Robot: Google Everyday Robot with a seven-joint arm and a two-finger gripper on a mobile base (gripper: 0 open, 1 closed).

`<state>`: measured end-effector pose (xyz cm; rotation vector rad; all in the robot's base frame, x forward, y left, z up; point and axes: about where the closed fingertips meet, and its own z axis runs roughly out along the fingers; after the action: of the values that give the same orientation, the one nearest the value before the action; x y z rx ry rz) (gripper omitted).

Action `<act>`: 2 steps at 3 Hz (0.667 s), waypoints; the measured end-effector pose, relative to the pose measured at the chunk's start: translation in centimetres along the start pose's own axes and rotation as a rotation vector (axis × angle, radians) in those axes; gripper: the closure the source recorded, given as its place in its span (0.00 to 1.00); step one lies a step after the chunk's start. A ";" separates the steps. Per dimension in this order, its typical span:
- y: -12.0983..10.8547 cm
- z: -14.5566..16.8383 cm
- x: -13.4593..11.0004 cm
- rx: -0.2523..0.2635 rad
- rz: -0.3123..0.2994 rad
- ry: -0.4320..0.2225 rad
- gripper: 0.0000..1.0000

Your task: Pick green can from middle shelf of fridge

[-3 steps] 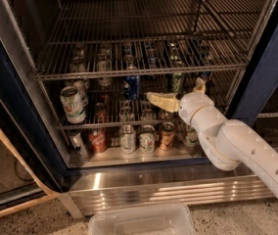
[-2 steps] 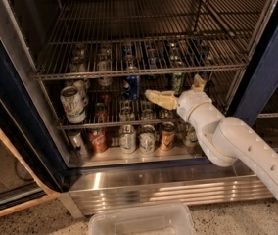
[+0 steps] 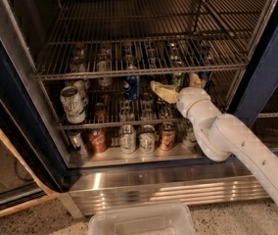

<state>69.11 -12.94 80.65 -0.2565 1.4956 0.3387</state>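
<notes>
The fridge [image 3: 276, 58] stands open with its dark blue frame around silvery wire racks. The green can [image 3: 177, 77] stands at the right of the middle shelf [image 3: 100, 125], dark and partly hidden by my gripper. My gripper [image 3: 174, 81] is inside the fridge at that shelf, open. One tan finger [image 3: 161, 91] is left of the can and the other [image 3: 195, 80] is right of it. I cannot tell whether they touch it. My white arm [image 3: 237, 146] comes in from the lower right.
A white can with green print [image 3: 73, 104] and a blue can [image 3: 131, 84] share the middle shelf. Several cans [image 3: 128, 139] line the fridge floor. The bare top rack [image 3: 139, 72] hangs just above my gripper. A clear plastic bin [image 3: 139, 220] sits on the floor in front.
My gripper has moved deeper into the shelf around the green can. The cans have not moved.
</notes>
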 end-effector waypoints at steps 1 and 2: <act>-1.4 1.1 0.5 0.031 0.013 -0.011 0.16; -2.8 1.8 0.9 0.068 0.022 -0.018 0.17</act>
<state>71.86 -14.77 79.73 -0.1831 1.4905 0.3063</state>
